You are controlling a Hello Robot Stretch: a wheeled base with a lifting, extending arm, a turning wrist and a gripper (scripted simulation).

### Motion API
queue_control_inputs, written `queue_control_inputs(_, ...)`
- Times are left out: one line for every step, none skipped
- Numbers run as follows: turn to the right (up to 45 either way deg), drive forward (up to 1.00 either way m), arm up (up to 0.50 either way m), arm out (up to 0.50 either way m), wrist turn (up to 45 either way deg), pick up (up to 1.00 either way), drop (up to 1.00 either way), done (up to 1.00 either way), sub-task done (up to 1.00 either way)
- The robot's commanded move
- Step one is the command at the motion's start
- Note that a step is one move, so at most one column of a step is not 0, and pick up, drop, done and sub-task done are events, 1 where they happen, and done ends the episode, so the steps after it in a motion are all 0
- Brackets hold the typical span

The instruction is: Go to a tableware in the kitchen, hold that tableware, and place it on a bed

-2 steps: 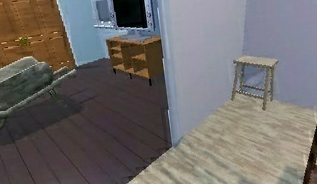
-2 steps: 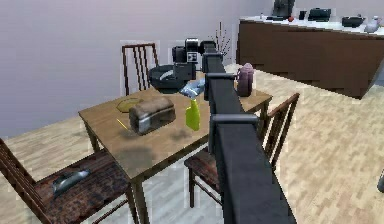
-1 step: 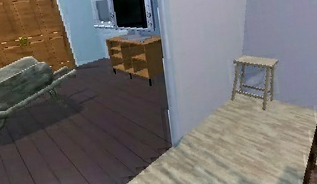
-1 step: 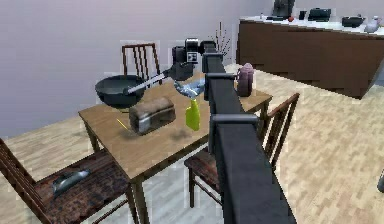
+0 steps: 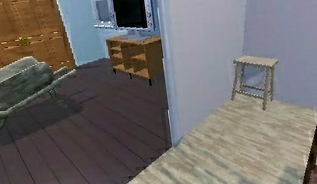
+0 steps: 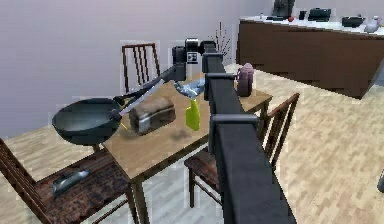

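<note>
In the arm side view a dark frying pan (image 6: 84, 121) hangs in the air off the left end of a wooden dining table (image 6: 165, 140). Its long handle (image 6: 150, 90) runs up and right to my gripper (image 6: 180, 72). The gripper holds the pan, clear of the tabletop. The dark arm bar (image 6: 235, 150) rises from the bottom edge across the table.
On the table stand a toaster-like box (image 6: 150, 116), a green bottle (image 6: 192, 115) and a pinkish round thing (image 6: 245, 80). Chairs (image 6: 270, 130) surround it. A dark counter (image 6: 310, 50) runs along the back right. The forward view has a wheelbarrow (image 5: 15, 87), a TV stand (image 5: 134, 55), a wall corner (image 5: 199, 65) and a stool (image 5: 255, 76).
</note>
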Motion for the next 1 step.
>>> queue_control_inputs(0.0, 0.0, 0.0, 0.0, -27.0, 0.0, 0.0, 0.0, 0.0)
